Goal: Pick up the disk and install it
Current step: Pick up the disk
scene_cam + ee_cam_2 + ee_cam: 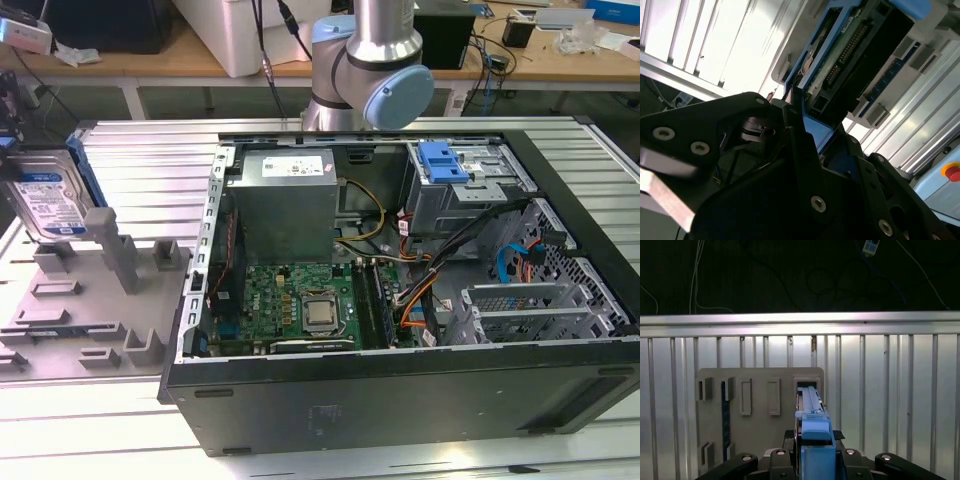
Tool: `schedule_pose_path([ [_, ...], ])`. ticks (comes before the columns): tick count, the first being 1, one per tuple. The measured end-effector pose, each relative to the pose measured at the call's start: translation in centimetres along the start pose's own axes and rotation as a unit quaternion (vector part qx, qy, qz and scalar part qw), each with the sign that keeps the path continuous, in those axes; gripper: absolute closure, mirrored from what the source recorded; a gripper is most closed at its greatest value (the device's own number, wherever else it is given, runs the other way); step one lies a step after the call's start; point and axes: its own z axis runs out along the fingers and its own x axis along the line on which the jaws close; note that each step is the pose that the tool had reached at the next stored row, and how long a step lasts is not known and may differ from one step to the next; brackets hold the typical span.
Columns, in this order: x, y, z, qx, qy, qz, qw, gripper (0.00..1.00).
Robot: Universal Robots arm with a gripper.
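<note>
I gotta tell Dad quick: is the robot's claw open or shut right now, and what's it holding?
The gripper is shut on the disk, pinching its blue bracket.

Silver arm, pale-blue caps — black hand, perhaps plastic

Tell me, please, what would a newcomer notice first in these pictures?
The open computer case, its green motherboard exposed, dominates the middle of the exterior view. At that view's left, the disk stands upright over a grey fixture tray. In the first wrist view, the end effector is closed on the disk.
</note>
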Motion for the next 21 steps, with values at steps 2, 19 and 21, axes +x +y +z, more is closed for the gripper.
schedule_pose_path([
  [2, 0.01, -0.01, -0.42, 0.0000, 0.0001, 0.000, 1.0000, 0.64],
  [19, 0.09, -0.06, -2.33, 0.0000, 0.0004, 0.000, 1.0000, 0.64],
  [21, 0.10, -0.06, -2.60, 0.0000, 0.0005, 0.000, 1.0000, 0.64],
])
